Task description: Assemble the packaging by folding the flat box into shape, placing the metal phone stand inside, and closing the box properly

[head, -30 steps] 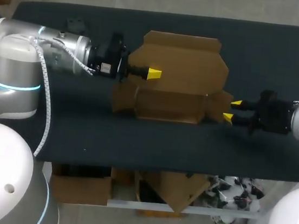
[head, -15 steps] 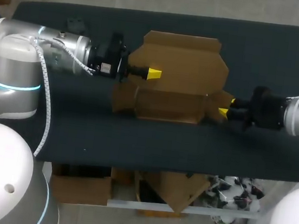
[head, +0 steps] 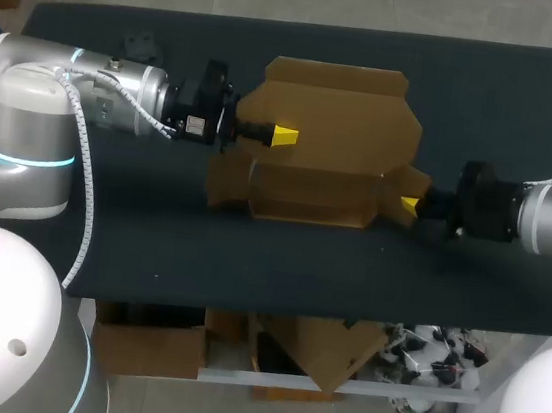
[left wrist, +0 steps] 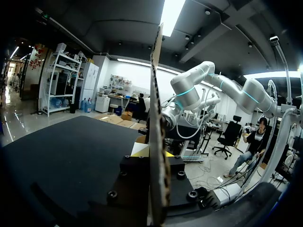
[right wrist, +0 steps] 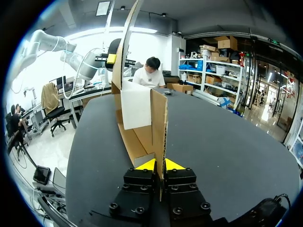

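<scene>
The brown cardboard box lies part-folded in the middle of the dark table, its large back panel raised. My left gripper is shut on that panel's left part. In the left wrist view the panel stands edge-on between the yellow tips of the left gripper. My right gripper is at the box's right end. In the right wrist view the right gripper has both yellow tips pressed against the upright side flap. A white sheet stands ahead of that flap.
A small dark object sits on the table at the back left, behind my left arm. The black cloth stretches bare in front of the box up to the table's near edge.
My right gripper has moved left onto the box's right side flap and its fingers have closed on it. The left gripper and the back panel have not moved.
</scene>
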{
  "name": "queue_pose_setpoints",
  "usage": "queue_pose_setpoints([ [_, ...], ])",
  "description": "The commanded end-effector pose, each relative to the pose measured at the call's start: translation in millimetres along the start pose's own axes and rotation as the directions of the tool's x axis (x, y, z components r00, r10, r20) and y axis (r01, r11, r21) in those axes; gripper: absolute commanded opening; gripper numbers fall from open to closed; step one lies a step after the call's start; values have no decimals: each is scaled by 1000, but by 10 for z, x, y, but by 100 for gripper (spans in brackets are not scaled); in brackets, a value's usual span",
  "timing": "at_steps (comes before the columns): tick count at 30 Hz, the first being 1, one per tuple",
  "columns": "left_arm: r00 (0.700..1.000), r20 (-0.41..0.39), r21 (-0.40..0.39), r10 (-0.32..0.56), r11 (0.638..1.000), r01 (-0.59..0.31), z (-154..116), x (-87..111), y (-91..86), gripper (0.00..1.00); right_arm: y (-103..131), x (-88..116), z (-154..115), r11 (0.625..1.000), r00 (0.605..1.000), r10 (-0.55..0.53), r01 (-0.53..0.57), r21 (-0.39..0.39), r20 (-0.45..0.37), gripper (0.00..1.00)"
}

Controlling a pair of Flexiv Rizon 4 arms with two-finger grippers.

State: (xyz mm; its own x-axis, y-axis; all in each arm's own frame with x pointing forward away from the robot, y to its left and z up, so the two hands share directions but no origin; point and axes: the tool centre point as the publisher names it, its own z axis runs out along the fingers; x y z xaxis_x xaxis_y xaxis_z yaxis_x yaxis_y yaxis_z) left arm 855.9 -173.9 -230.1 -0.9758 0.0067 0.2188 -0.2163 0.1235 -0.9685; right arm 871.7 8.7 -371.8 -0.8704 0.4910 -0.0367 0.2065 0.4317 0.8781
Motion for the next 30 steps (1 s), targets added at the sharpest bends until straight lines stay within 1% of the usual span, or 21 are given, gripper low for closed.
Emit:
queue_pose_setpoints([
  [1,1000,1,0,0,1000,0,11,-8,47,0,3,36,-2,1000,1000,1,-1,0,8,9],
  [7,1000,1,0,0,1000,0,11,-8,47,0,-12,77,-8,1000,1000,11,-11,0,21,7],
  [13,1000,1,0,0,1000,0,11,-8,47,0,-20,106,-6,1000,999,22,-22,-1,33,2],
  [19,1000,1,0,0,1000,0,11,-8,47,0,-5,127,17,999,998,33,-33,0,52,5],
  [30,1000,1,0,0,1000,0,11,-8,47,0,34,185,60,999,994,53,-53,2,92,3],
])
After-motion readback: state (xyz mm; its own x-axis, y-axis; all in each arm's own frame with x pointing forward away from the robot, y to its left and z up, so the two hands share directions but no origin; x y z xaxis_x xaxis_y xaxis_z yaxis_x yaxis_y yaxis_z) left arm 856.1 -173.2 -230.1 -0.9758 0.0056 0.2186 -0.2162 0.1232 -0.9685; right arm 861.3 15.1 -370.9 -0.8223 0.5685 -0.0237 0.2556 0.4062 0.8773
